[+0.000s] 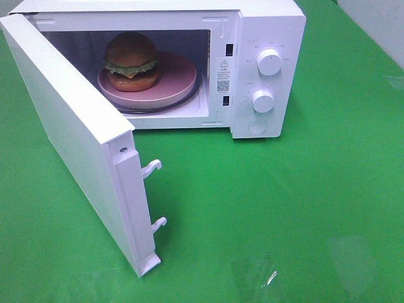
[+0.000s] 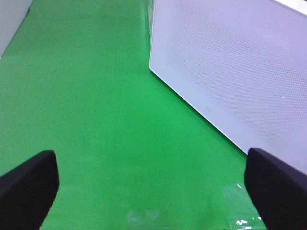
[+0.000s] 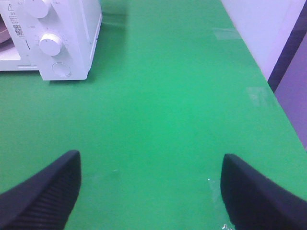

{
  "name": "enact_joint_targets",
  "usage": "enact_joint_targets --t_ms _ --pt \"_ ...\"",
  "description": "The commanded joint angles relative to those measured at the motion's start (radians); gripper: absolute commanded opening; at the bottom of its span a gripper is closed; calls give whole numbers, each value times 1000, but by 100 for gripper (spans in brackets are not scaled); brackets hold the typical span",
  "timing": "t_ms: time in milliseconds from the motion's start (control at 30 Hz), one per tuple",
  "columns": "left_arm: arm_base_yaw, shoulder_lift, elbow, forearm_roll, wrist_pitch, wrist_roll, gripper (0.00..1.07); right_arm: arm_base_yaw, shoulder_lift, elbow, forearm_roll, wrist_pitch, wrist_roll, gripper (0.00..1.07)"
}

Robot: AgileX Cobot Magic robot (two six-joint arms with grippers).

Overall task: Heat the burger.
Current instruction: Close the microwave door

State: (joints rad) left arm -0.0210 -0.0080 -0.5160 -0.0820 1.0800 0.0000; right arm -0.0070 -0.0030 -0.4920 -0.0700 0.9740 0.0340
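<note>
My left hand (image 2: 151,177) hangs over the green tabletop (image 2: 96,96), fingers spread wide with nothing between them. Only its wrist view shows it, near the dotted outer face of the microwave door (image 2: 230,62). The high view shows that door swung wide open. Inside the white microwave (image 1: 271,25), the burger (image 1: 130,61) sits on a pink plate (image 1: 177,79). Two knobs (image 1: 269,63) stand right of the cavity. My right hand (image 3: 151,172), seen only from its wrist, is spread less wide and also empty, well apart from the round button (image 3: 61,70).
</note>
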Motion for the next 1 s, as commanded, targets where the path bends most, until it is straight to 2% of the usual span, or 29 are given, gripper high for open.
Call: enact_joint_targets --t_ms 33,1000 --pt "-6 -13 1 -5 -15 0 100 -4 -29 1 6 -11 -9 76" --pt "-6 -13 1 -5 -15 0 100 -4 -29 1 6 -11 -8 76"
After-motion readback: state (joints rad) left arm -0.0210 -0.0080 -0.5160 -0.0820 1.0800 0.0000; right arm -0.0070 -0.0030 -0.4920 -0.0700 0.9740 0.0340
